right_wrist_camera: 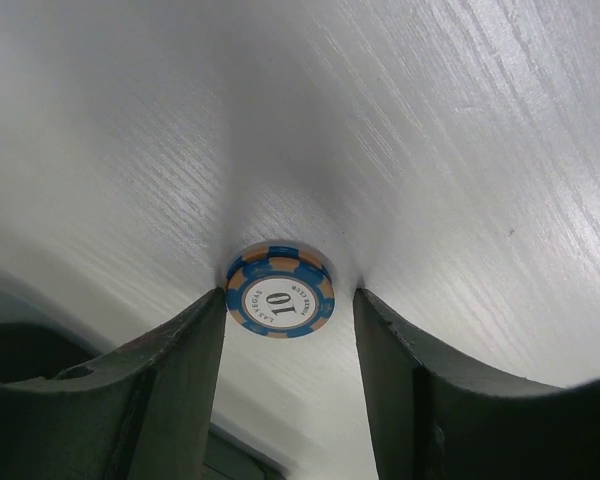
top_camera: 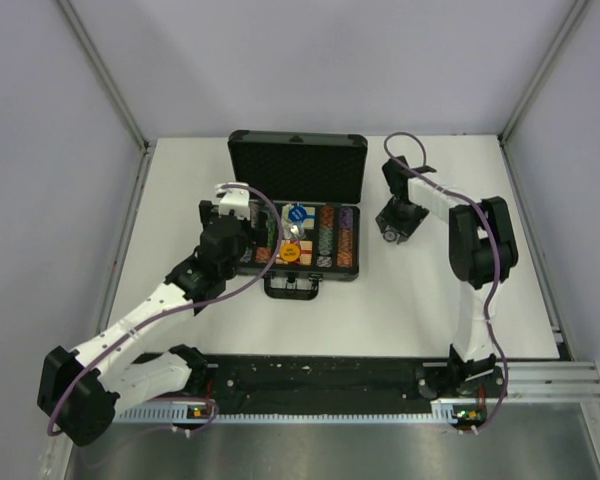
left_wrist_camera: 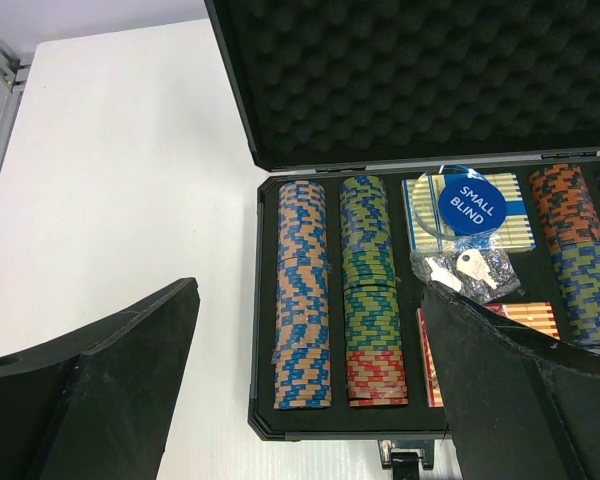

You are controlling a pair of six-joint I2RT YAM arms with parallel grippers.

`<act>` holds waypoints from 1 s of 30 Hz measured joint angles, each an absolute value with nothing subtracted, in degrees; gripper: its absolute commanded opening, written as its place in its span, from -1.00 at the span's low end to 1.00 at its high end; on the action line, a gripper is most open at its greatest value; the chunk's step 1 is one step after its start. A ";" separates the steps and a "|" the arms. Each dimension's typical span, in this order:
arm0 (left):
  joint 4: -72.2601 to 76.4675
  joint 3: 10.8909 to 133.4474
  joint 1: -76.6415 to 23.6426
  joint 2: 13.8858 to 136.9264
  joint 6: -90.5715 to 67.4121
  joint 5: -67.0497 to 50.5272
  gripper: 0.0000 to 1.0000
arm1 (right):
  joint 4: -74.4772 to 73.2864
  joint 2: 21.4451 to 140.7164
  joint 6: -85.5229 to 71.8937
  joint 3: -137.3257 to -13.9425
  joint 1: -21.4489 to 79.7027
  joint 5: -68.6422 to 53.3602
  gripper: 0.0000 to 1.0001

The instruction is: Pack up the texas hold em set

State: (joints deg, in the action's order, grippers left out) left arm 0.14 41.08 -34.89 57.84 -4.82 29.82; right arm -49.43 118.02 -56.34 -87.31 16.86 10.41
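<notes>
The texas hold em set's black case (top_camera: 298, 168) lies open mid-table, lid up, with rows of chips (left_wrist_camera: 302, 300) in its tray. A blue "small blind" button (left_wrist_camera: 472, 205) rests on a striped card box (left_wrist_camera: 515, 232). An orange button (top_camera: 291, 252) lies nearer the handle. My left gripper (left_wrist_camera: 310, 288) hangs open over the tray's left end, holding nothing. Right of the case, my right gripper (right_wrist_camera: 290, 296) is down on the table, open, around a loose blue-and-orange "10" chip (right_wrist_camera: 280, 303). One finger (right_wrist_camera: 195, 350) touches the chip's edge; the other stands apart from it.
A small bag with keys (left_wrist_camera: 465, 270) lies in the tray beside a red striped box (left_wrist_camera: 535, 315). The case handle (top_camera: 292, 290) points toward the arm bases. White walls with metal rails (top_camera: 115, 260) bound the table on both sides.
</notes>
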 measured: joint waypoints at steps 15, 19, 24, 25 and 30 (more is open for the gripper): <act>0.10 41.04 -34.89 57.10 -4.82 29.82 0.97 | -38.89 112.57 -54.48 -78.61 16.82 8.38 -0.36; 0.08 41.04 -34.89 57.10 -4.82 29.82 0.97 | -36.03 113.21 -54.89 -78.89 16.82 5.96 -0.45; 0.05 41.04 -34.89 57.10 -4.82 29.43 0.97 | -34.65 113.45 -55.02 -78.96 16.82 4.78 -0.37; 0.05 41.04 -34.89 57.10 -4.82 29.39 0.97 | -34.72 113.56 -55.02 -79.13 16.82 4.67 -0.22; 0.05 41.04 -34.89 57.10 -4.82 29.10 0.97 | -35.11 114.08 -54.74 -80.73 17.12 4.29 0.25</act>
State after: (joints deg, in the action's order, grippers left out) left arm 0.05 41.04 -34.89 57.10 -4.82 29.10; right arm -35.11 114.08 -54.74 -80.73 17.12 4.29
